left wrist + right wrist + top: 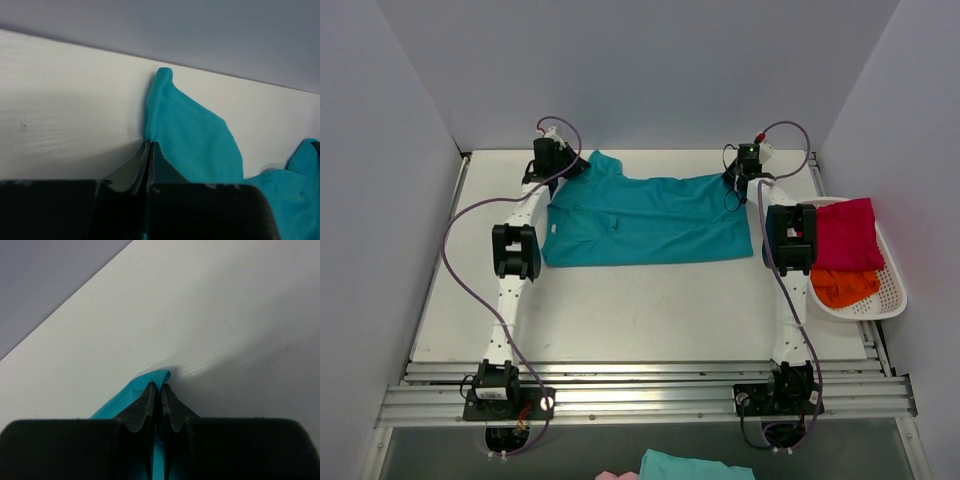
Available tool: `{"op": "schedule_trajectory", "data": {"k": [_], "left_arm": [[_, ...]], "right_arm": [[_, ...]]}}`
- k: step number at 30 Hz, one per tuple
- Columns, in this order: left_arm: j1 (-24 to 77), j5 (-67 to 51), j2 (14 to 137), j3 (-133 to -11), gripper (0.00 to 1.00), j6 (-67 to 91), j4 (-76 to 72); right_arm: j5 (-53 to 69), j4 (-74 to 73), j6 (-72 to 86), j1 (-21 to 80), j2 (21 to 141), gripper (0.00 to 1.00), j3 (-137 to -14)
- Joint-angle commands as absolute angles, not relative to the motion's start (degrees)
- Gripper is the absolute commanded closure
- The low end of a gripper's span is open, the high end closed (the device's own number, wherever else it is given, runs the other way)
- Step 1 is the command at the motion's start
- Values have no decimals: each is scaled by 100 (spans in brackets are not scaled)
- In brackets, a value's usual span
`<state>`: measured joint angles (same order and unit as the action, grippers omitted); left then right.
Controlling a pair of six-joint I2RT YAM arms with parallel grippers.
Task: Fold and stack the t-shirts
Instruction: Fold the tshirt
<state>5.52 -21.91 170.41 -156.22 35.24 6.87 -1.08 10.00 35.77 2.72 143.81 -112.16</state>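
Note:
A teal-blue t-shirt (650, 222) lies spread across the far half of the table. My left gripper (563, 160) is shut on its far left corner; the left wrist view shows the cloth (190, 135) pinched between the closed tips (150, 145). My right gripper (745, 168) is shut on the far right corner; the right wrist view shows a fold of teal cloth (161, 375) clamped between the tips (160, 386). A crimson-pink t-shirt (848, 232) and an orange t-shirt (845, 286) lie bunched in the basket.
A white slatted basket (892, 290) stands at the right edge of the table beside my right arm. Grey walls close in the back and both sides. Another piece of teal cloth (695, 466) shows below the near rail.

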Motion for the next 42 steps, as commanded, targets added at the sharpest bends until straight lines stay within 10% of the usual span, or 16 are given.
{"op": "schedule_trajectory", "data": {"k": [1,22,42], "left_arm": [[536,-1960,16533,-15460,98,3235,615],[545,-1626,15039,-14063,98,2417,440],[861,-616,12070,-9697,98,1441,-1036]], "right_arm": [[-62,791,3524,316,14441,100,-11496],[-79,773,3261,308,13615,100,-11171],[-281,1213,3094,413,11769,100,-8659]]}}
